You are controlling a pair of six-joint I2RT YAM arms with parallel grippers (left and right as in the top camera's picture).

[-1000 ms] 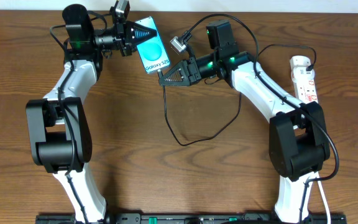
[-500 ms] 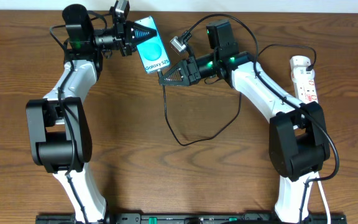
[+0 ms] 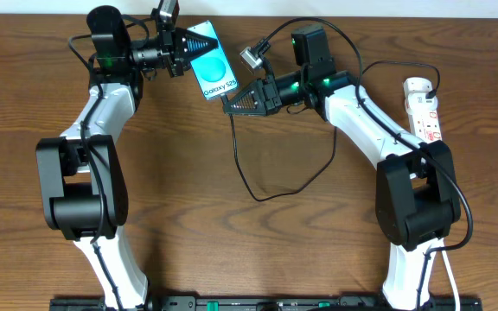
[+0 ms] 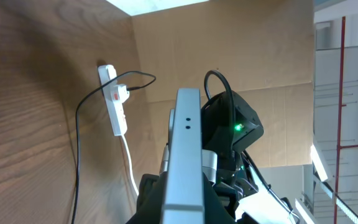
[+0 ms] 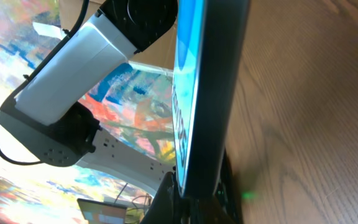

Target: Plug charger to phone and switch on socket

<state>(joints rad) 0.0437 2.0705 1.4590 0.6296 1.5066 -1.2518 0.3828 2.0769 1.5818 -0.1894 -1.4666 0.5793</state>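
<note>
Bordering wooden table (image 4: 36, 124) with socket (image 4: 113, 99), cardboard wall (image 4: 260, 56)

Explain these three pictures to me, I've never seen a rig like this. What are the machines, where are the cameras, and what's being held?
A left arm and a right arm, both robots, stand at a wooden table, each ending in a two-finger gripper. One picture looks straight down from above; the other two come from cameras on the wrists. The left gripper is shut on a phone with a turquoise screen. The right gripper pinches the free end of a thin black charger cable beside the phone's lower edge. The cable loops across the table to a white power strip on the right. Whether the plug is in, I can't tell.
</note>
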